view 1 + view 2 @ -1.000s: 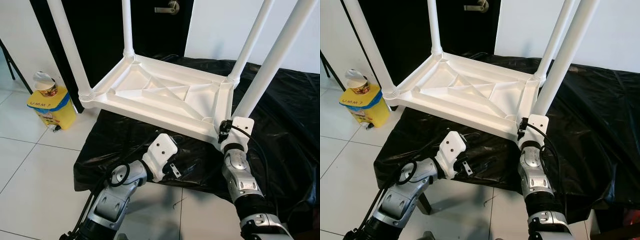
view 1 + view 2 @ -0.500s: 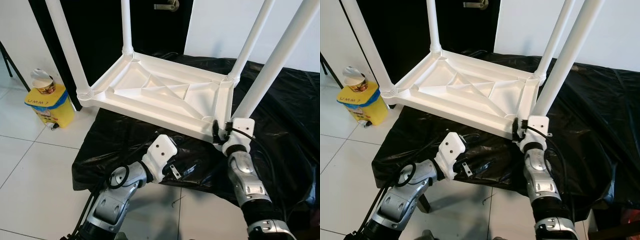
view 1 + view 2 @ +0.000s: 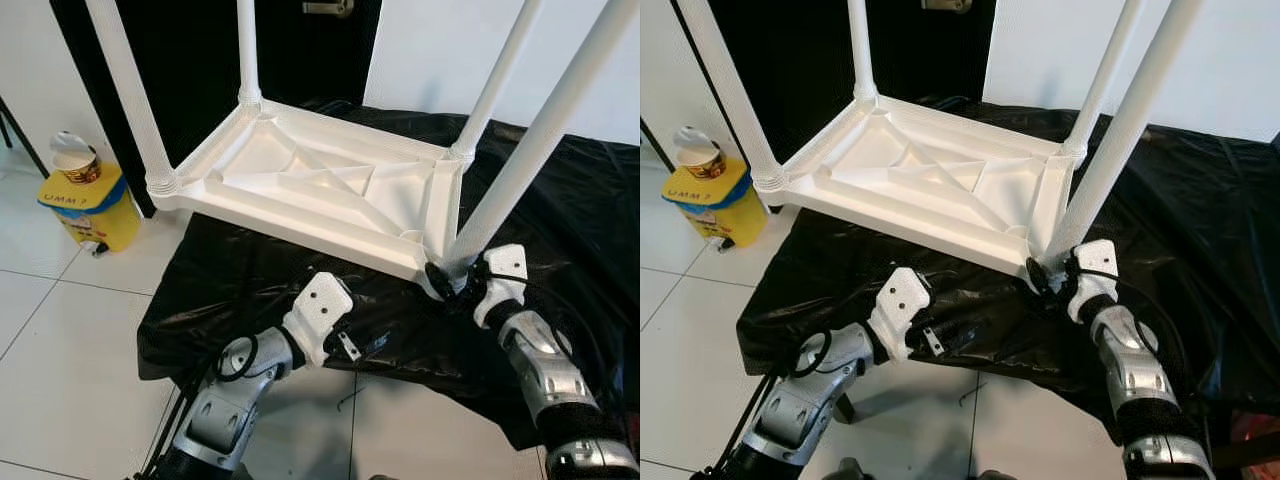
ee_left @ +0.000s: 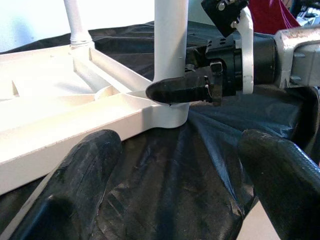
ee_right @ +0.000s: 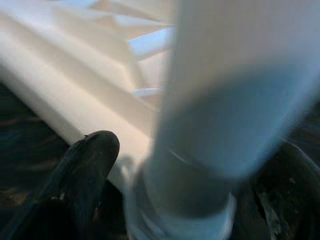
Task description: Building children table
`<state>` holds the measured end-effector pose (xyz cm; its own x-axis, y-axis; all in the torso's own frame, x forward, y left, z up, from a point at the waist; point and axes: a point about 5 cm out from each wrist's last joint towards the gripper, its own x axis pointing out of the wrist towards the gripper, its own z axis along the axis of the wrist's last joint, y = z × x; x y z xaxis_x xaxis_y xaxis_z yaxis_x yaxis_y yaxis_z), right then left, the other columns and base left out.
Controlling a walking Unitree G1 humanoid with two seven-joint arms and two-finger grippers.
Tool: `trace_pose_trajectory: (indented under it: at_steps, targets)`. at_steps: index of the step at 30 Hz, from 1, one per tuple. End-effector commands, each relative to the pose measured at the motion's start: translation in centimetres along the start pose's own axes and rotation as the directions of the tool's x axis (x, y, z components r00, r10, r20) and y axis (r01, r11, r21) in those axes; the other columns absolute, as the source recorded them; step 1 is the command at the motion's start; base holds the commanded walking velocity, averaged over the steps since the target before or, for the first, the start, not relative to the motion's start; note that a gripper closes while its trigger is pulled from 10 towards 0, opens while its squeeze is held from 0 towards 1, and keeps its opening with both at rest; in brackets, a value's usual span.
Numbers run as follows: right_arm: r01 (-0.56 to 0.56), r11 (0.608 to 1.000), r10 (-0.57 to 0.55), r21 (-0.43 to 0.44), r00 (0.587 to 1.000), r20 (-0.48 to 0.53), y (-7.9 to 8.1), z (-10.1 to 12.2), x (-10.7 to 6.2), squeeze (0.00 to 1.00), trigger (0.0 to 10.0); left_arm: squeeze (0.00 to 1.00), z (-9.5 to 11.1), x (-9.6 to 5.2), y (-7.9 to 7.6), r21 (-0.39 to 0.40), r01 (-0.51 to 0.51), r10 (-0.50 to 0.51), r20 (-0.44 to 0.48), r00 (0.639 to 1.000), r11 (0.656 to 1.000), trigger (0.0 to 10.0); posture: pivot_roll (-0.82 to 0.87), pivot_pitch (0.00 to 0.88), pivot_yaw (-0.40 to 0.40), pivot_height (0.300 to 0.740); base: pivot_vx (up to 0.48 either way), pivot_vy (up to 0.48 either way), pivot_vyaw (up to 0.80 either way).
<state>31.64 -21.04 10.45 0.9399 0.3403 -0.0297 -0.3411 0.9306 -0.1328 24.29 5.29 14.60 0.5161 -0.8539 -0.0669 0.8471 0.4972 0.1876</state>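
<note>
step: seating last leg | my right gripper (image 3: 447, 281) open round near leg (image 3: 530, 150) base | left gripper (image 4: 180, 165) wide, empty | next: twist leg tight

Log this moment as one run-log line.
table: upside down on black sheet | right gripper: around near-right leg base | left gripper: open, off table

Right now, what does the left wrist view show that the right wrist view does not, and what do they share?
The left wrist view alone shows the right gripper from outside, fingers either side of the near leg's base, a far leg, and the left gripper's spread fingers over the black sheet. The right wrist view alone shows that leg's threaded base close up, between the right gripper's fingers. Both show the upturned table's ribbed underside and the near leg.
</note>
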Motion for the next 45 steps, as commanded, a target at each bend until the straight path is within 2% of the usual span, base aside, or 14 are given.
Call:
trace_pose_trajectory:
  at_steps: [1, 12, 13, 21, 22, 23, 24, 31, 34, 35, 37, 39, 40, 45]
  targets:
    - [-0.069, 0.996, 0.068, -0.048, 0.997, -0.025, 0.0, -0.1, 0.4, 0.0, 10.0, 0.0, 0.2, -0.1, 0.2, 0.004, -0.068, 0.068, -0.002, 0.998, 0.998, 10.0, 0.08, 0.051, -0.12, 0.74, 0.0, 0.0, 0.0]
    - [-0.165, 0.982, 0.161, -0.09, 0.986, -0.043, 0.6, 0.2, 2.0, 0.0, 10.0, 0.0, 0.2, -0.1, 0.1, 0.007, -0.066, 0.066, -0.002, 0.998, 0.998, 10.0, 0.08, 0.043, -0.117, 0.74, 0.0, 0.0, 0.0]
    - [-0.173, 0.981, 0.169, -0.091, 0.984, -0.053, 0.7, 0.1, 2.2, 0.0, 0.0, 0.0, 0.2, -0.1, 0.2, 0.01, -0.063, 0.063, -0.003, 0.998, 0.998, 10.0, 0.08, 0.037, -0.113, 0.74, 0.0, 0.0, 0.0]
    - [-0.154, 0.985, 0.147, -0.074, 0.984, -0.096, 0.2, -1.4, 1.5, 0.0, 0.0, 0.0, 0.3, 0.2, 0.1, 0.015, -0.046, 0.046, 0.003, 0.999, 0.999, 10.0, 0.07, 0.028, -0.101, 0.74, 0.0, 0.0, 0.0]
    - [-0.141, 0.988, 0.134, -0.062, 0.985, -0.105, 0.1, -1.8, 1.2, 0.0, 4.4, 0.0, 0.4, 0.3, 0.0, 0.014, -0.043, 0.043, 0.007, 0.999, 0.999, 10.0, 0.07, 0.027, -0.099, 0.74, 0.0, 0.0, 0.0]
    - [-0.141, 0.988, 0.134, -0.062, 0.985, -0.105, 0.1, -1.8, 1.2, 0.0, 4.4, 0.0, 0.4, 0.3, 0.0, 0.014, -0.043, 0.043, 0.007, 0.999, 0.999, 10.0, 0.07, 0.027, -0.099, 0.74, 0.0, 0.0, 0.0]
    - [-0.123, 0.991, 0.116, -0.051, 0.987, -0.111, 0.0, -2.1, 0.9, 0.0, 10.0, 0.0, 0.4, 0.2, 0.0, 0.016, -0.041, 0.041, 0.008, 0.999, 0.999, 10.0, 0.07, 0.028, -0.098, 0.74, 0.0, 0.0, 0.0]
    - [-0.006, 1.0, 0.003, -0.029, 0.995, -0.101, -0.1, -2.8, 0.1, 0.0, 10.0, 0.0, 0.2, 0.1, -0.1, 0.018, -0.035, 0.035, 0.003, 0.999, 0.999, 10.0, 0.06, 0.034, -0.1, 0.74, 0.0, 0.0, 0.0]
    - [0.139, 0.99, -0.141, -0.022, 0.984, -0.108, -0.4, -3.2, -0.3, 0.0, 10.0, 0.0, 0.1, 0.2, 0.1, 0.022, -0.041, 0.041, 0.001, 0.999, 0.999, 10.0, 0.05, 0.038, -0.098, 0.74, 0.0, 0.0, 0.0]
    - [0.275, 0.961, -0.275, -0.012, 0.952, -0.133, -0.6, -3.7, -0.5, 0.0, 10.0, 0.0, 0.1, 0.2, 0.1, 0.019, -0.044, 0.044, 0.003, 0.999, 0.999, 10.0, 0.04, 0.042, -0.09, 0.74, 0.0, 0.0, 0.0]
    - [0.327, 0.945, -0.324, -0.003, 0.935, -0.146, -0.6, -3.9, -0.6, 0.0, 10.0, 0.0, 0.2, 0.3, 0.1, 0.018, -0.043, 0.043, 0.005, 0.999, 0.999, 10.0, 0.04, 0.042, -0.09, 0.74, 0.0, 0.0, 0.0]
    - [0.455, 0.89, -0.445, 0.027, 0.881, -0.158, -0.5, -4.1, -0.8, 0.0, 10.0, 0.0, 0.2, 0.4, 0.0, 0.022, -0.033, 0.033, 0.003, 0.999, 0.999, 10.0, 0.03, 0.046, -0.086, 0.74, 0.0, 0.0, 0.0]
    - [0.455, 0.89, -0.445, 0.027, 0.881, -0.158, -0.5, -4.1, -0.8, 0.0, 10.0, 0.0, 0.2, 0.4, 0.0, 0.022, -0.033, 0.033, 0.003, 0.999, 0.999, 10.0, 0.03, 0.046, -0.086, 0.74, 0.0, 0.0, 0.0]
    - [0.621, 0.781, -0.606, 0.066, 0.779, -0.161, 0.4, -3.9, -1.0, 0.0, 10.0, 0.0, 0.2, 0.3, 0.4, 0.028, -0.036, 0.036, 0.001, 0.999, 0.999, 10.0, 0.03, 0.047, -0.086, 0.74, 0.0, 0.0, 0.0]
